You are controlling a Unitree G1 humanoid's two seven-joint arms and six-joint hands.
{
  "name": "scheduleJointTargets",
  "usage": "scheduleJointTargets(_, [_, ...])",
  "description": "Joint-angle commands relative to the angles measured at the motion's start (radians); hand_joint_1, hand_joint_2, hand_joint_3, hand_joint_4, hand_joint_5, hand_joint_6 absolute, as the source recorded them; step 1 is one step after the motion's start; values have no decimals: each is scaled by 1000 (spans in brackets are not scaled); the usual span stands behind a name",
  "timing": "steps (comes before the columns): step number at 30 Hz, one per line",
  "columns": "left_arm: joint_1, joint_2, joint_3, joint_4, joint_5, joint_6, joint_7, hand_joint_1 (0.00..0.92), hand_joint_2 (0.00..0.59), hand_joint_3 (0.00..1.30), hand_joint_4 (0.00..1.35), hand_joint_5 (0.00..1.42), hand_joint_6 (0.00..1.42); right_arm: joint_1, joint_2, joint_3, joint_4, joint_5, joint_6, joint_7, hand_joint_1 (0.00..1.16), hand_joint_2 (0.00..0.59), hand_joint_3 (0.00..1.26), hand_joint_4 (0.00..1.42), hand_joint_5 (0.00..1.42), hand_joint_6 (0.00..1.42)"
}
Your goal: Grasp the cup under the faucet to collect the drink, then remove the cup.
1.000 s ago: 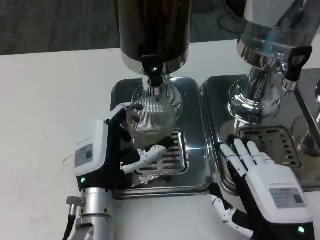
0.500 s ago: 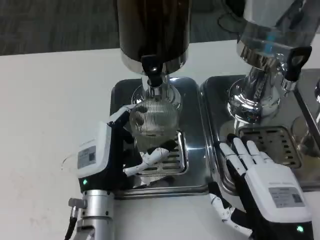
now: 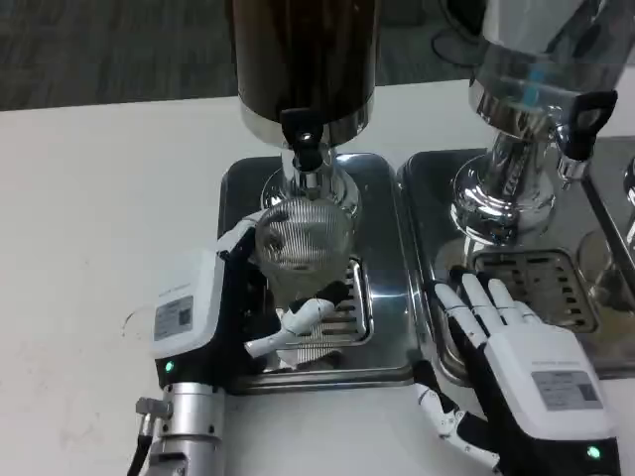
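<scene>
The left hand [image 3: 213, 312] gripped the ribbed clear cup [image 3: 303, 238] directly beneath the dark dispenser's faucet [image 3: 303, 139] (placing step); the right hand [image 3: 516, 357] lay flat, fingers spread, holding nothing. Next, likely, the left hand opens and leaves the cup there.

Above cup [image 3: 301, 238]: faucet [image 3: 304, 149] close overhead, blocking a lift.
3 o'clock: second dispenser [image 3: 526, 129] crowds.
9 o'clock: bench [image 3: 109, 218] lies open.
</scene>
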Motion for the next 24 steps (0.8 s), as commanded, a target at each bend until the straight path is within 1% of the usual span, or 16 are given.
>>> scheduleJointTargets(1, [29,4,-9,20,-2,32,-56,248,37,279,344,610,638,-5,4,-1,10,3,1,-7,289,459,105,0,0,111])
scheduleJointTargets(4, [30,4,-8,18,-2,41,-60,235,38,242,270,545,536,-9,5,0,15,6,-1,-8,289,459,105,0,0,111])
scheduleJointTargets(9, [30,6,-8,14,-5,61,-84,220,36,204,199,467,402,-11,8,-1,20,9,-1,-12,289,459,105,0,0,111])
scheduleJointTargets(12, [30,7,-10,13,-3,68,-95,198,37,183,166,438,355,-12,7,-2,22,10,-2,-11,289,459,105,0,0,111])
scheduleJointTargets(17, [42,12,-9,-13,-2,69,-98,140,10,157,126,401,321,-15,6,-2,27,11,-3,-15,289,457,105,0,0,112])
scheduleJointTargets(20, [53,22,-1,-33,-6,66,-97,105,7,147,124,400,315,-23,7,1,33,13,-4,-10,288,457,105,0,0,112])
scheduleJointTargets(24, [64,33,10,-53,-14,59,-101,86,0,147,115,400,315,-31,11,-1,41,13,-1,-17,317,478,105,0,0,113])
